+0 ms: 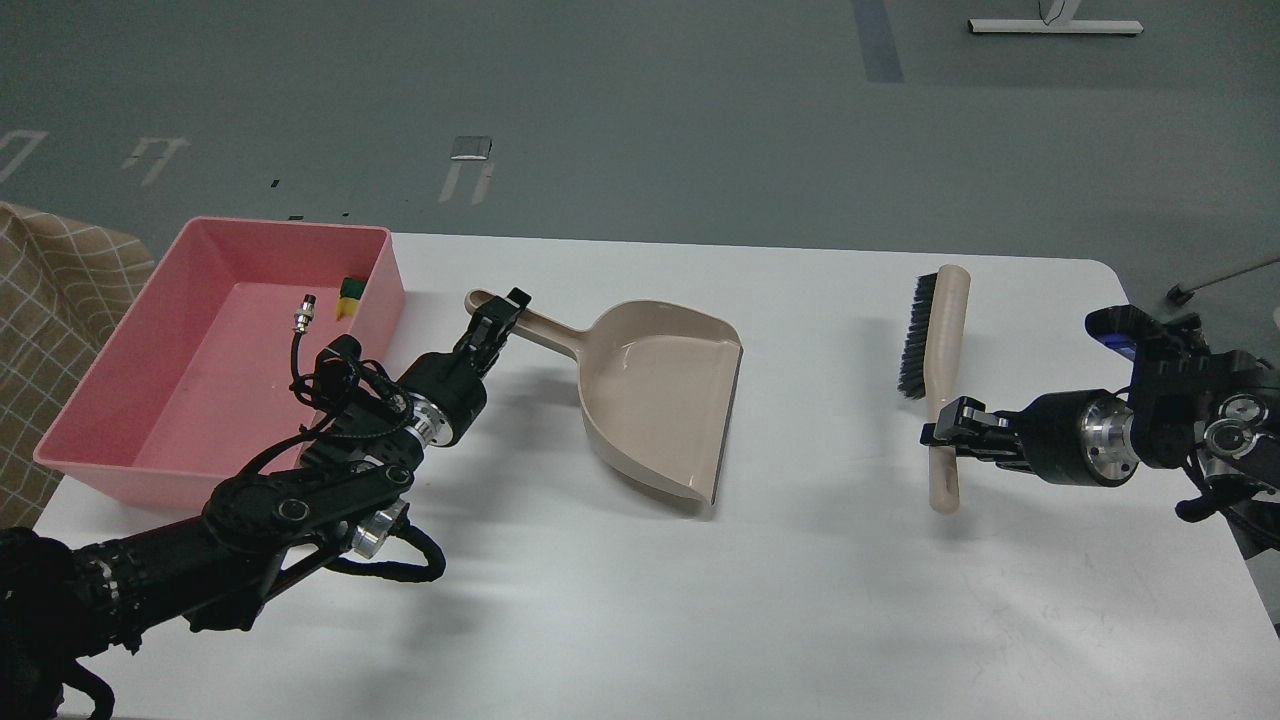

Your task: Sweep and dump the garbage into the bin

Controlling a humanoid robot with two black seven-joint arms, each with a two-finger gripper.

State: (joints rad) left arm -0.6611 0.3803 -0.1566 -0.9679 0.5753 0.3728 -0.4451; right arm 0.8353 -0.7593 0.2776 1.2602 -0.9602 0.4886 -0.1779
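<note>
two hands busy: left hand [497, 312] clamps dustpan [655, 395] handle, right hand [945, 425] clamps brush [935, 375] handle. sponge [349, 297] in tub [215, 375]. risk: dustpan tipping, loose grip.

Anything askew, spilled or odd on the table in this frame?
Nothing spilled. The dustpan is empty, and the sponge block already lies in the pink bin. The left hand is at the dustpan handle, the right hand at the brush.

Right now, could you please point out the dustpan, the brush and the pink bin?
dustpan [655, 400]: head view, middle of its scoop.
brush [915, 345]: head view, on its black bristles.
pink bin [200, 370]: head view, its bare floor.
</note>
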